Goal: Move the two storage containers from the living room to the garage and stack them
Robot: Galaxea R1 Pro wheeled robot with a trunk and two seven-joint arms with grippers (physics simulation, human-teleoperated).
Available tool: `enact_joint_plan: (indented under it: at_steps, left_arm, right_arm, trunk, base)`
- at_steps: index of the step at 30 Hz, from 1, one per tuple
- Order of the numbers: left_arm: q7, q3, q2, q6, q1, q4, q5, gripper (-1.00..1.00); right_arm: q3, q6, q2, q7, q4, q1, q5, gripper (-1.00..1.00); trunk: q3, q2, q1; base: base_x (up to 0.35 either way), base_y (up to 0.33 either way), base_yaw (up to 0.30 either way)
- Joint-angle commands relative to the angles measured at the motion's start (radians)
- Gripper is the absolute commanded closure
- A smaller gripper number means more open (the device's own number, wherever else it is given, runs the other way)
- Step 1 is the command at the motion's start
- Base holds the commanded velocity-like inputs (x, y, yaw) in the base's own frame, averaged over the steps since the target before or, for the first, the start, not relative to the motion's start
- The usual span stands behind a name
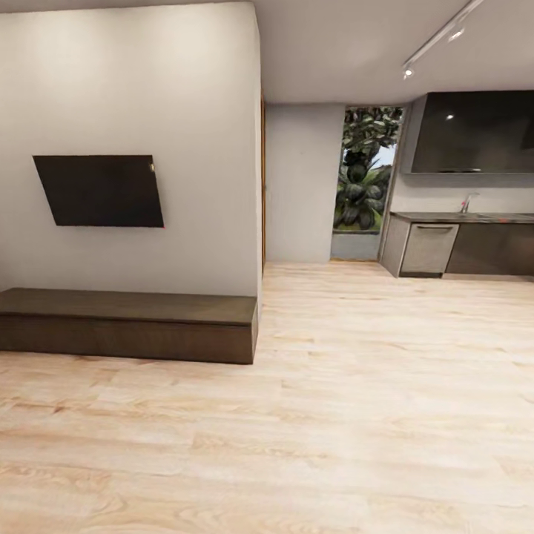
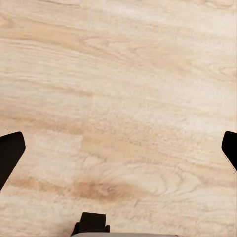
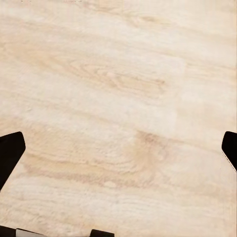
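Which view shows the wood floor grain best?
Either wrist view: each looks straight down at the wood plank floor, so knots and grain fill the picture between the open left hand and right hand. The head view shows the planks at a slant, grain blurred, beside the low cabinet.

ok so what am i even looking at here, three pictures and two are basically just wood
These are simulator renders from a wheeled robot with two arms. The big picture comes from its head camera: a room with light wood plank floor, a dark TV on a white wall, a low brown bench under it, and a kitchen counter at the back right. The other two come from cameras on the wrists, aimed down at that same floor. The black shapes at their side edges are fingers: the left gripper and the right gripper are both spread wide, with bare floor between them, so nothing is held.
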Motion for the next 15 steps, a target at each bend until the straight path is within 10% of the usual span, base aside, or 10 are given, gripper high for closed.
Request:
enact_joint_plan:
  at_steps: [1,15]
  left_arm:
    - [-0.009,0.009,0.0,-0.002,-0.001,0.001,-0.001,-1.0]
    - [-0.009,0.009,0.0,-0.002,-0.001,0.001,-0.001,-1.0]
  right_arm:
    - [-0.007,-0.002,0.0,0.004,-0.001,0.0,0.009,-1.0]
    - [-0.007,-0.002,0.0,0.004,-0.001,0.0,0.011,-1.0]
  trunk:
    - [-0.001,0.0,0.001]
    - [-0.001,0.0,0.001]
  base:
    - [0.326,0.0,0.0]
    - [0.326,0.0,0.178]
